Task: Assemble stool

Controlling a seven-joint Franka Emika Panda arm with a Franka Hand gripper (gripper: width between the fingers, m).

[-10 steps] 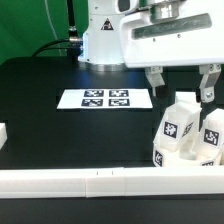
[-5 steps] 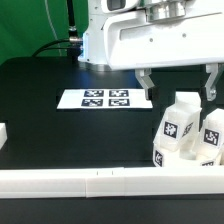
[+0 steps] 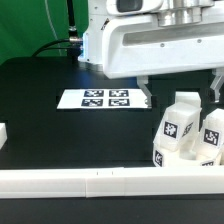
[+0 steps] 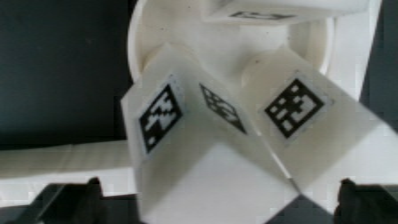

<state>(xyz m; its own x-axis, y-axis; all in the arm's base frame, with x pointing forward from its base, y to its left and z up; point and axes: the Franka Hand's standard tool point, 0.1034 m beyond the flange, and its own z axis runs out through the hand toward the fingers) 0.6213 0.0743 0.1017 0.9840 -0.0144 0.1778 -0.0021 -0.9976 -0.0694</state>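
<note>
**Q:** Stool parts, read across the exterior view from its left to its right: how far along is the assembly?

**A:** Nearly done, I judge. On the exterior view's left lies the marker board (image 3: 106, 98), flat on the black tabletop (image 3: 40, 110) and no part of the furniture. Along the near edge runs a long white rail (image 3: 70, 181). On the exterior view's right the stool legs (image 3: 178, 132) stand crowded together, touching, just behind that rail. The legs appear to be seated in the round seat, which shows under them in both views, so little joining is left.

**Q:** How do the legs look?

**A:** White, blocky, with sloped faces, each bearing a black-and-white square tag. The wrist view shows the cluster (image 4: 231, 120) close below me, three tags facing the camera.

**Q:** And your tool?

**A:** My tool (image 3: 180, 92) hangs above the legs with its jaws spread wide, one finger to either side, pinching nothing.
</note>
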